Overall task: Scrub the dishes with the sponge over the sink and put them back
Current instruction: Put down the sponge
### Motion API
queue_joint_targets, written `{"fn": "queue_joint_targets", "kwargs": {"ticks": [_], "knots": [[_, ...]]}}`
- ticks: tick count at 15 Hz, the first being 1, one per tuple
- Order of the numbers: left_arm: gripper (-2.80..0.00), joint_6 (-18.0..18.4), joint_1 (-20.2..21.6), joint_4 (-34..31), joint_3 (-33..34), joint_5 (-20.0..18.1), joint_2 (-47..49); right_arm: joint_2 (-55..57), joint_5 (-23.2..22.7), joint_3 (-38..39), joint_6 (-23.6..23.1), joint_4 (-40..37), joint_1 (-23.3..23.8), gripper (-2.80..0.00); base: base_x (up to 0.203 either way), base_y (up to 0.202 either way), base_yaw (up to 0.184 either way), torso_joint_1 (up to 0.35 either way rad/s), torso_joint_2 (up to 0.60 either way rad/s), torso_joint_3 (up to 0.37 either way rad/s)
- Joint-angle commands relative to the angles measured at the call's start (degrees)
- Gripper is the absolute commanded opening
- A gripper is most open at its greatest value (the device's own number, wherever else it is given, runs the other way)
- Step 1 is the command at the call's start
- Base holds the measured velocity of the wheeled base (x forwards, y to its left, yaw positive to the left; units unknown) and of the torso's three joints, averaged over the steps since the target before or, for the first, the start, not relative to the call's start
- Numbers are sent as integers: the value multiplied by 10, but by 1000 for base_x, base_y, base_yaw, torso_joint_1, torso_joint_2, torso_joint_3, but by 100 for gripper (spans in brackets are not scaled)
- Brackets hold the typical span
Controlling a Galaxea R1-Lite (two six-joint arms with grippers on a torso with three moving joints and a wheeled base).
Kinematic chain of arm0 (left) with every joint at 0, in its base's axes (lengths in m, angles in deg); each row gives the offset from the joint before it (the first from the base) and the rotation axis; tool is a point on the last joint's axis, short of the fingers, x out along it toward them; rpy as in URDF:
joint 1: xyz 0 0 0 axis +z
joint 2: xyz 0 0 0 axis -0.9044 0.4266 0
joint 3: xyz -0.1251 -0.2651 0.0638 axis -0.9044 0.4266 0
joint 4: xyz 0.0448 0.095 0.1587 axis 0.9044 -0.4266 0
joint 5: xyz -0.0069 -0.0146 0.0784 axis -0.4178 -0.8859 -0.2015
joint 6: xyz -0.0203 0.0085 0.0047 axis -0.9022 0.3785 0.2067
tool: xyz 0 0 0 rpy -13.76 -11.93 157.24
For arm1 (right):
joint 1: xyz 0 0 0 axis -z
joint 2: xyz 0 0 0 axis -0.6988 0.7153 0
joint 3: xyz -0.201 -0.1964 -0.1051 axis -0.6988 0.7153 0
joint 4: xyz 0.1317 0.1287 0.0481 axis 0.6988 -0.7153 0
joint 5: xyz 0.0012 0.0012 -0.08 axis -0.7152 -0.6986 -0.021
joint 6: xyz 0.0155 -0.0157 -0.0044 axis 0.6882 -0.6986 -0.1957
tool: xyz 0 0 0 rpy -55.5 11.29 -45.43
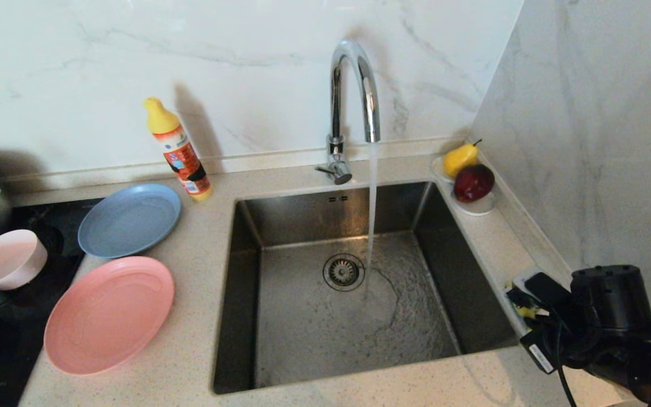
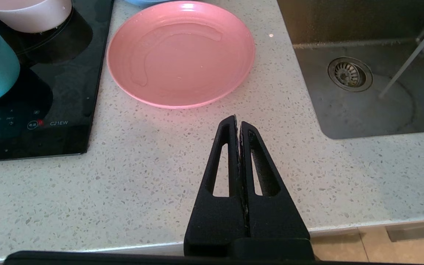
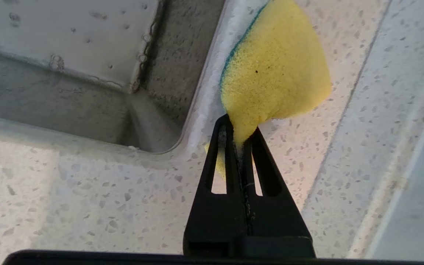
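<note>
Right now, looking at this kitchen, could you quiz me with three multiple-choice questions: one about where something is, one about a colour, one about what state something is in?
1. Where is the fruit?
A. In the sink
B. On the counter's back right corner
C. On the stove

2. What colour is the plate nearest the counter's front edge?
A. Pink
B. White
C. Green

3. What is the tap doing?
A. Turned off
C. Dripping slowly
B. Running

Answers:
1 B: the pear and the red fruit sit by the wall, right of the sink.
2 A: the pink plate lies in front of the blue plate.
3 B: a steady stream falls from the tap.
</note>
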Motion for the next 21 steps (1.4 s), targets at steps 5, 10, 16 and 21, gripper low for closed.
{"fn": "queue_joint_targets", "kwargs": {"ticks": [5,10,16,21], "knots": [[-280,0,1,0,0,0,1,0,7,-8,-1,1,4,0,0,0,0,0,0,0],[-280,0,0,0,0,0,1,-7,8,-10,2,1,4,0,0,0,0,0,0,0],[-280,0,0,0,0,0,1,-17,6,-50,110,-74,1,0,0,0,0,0,0,0],[-280,0,1,0,0,0,1,-27,-12,-88,191,-153,6,0,0,0,0,0,0,0]]}}
